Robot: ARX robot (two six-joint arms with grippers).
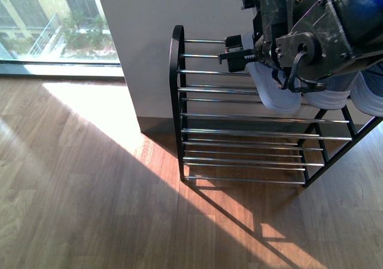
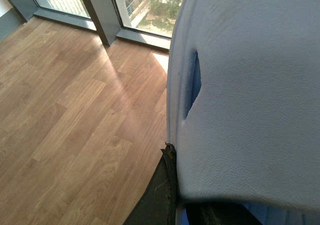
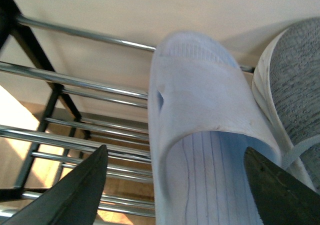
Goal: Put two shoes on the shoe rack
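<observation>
As the front view looks down, the wide shoe rack (image 1: 239, 131) with its black metal frame and thin shiny bars stands against the white wall (image 1: 149, 48). A pale white closed-toed slipper (image 1: 276, 92) sits at the top shelf, under the dark robot arms (image 1: 299, 42). More pale soles (image 1: 366, 98) rest on the same shelf at the right edge. I think the slipper lies across the bars so it will not fall through. Sun makes a bright patch on the brown wooden floor (image 1: 90, 179), and a big window (image 1: 54, 24) is on the left.

Up close in the left wrist view, the pale slipper (image 2: 250, 95) fills most of the picture. Wooden floor (image 2: 75, 115) and window (image 2: 150, 5) lie behind it. The left gripper's fingers do not show well, so I cannot tell if they hold anything.

Looking from the right wrist, the right gripper (image 3: 175, 150) has its two dark fingers (image 3: 80, 195) spread wide, one on each side of the slipper (image 3: 200, 115). They are not pinching it. Just beside it lies a grey knit sneaker with a white sole (image 3: 295, 80), on the rack bars (image 3: 75, 80).
</observation>
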